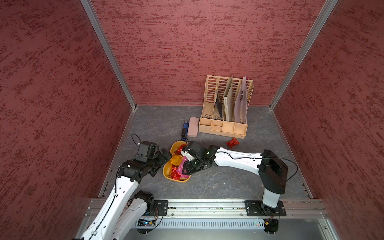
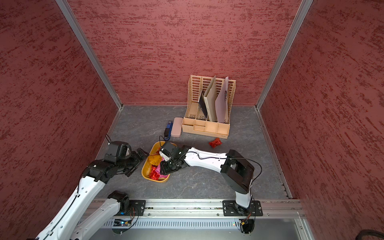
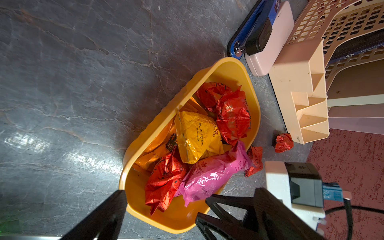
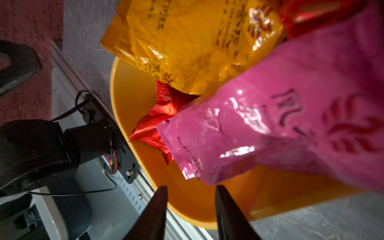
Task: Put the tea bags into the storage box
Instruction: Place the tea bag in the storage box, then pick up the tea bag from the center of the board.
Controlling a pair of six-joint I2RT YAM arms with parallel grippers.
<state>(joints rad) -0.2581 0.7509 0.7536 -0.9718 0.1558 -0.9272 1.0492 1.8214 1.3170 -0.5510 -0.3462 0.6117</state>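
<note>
The tray [image 3: 228,62] holds red, orange and pink packets [image 3: 197,135]. Right fingers [image 4: 153,218], apart and empty, face the pink packet [image 4: 270,124]; left fingers [image 3: 99,220] gape wide.

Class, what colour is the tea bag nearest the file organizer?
The tea bag is red, clearest in a top view.

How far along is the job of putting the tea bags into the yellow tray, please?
Mostly done: red, orange and pink packets already lie in the tray. In hand: nothing; the right gripper hangs open over the tray, a pink packet just beyond its tips. Left: one red packet on the table by the file rack, and a second red packet that seems to lie just outside the rim.
</note>
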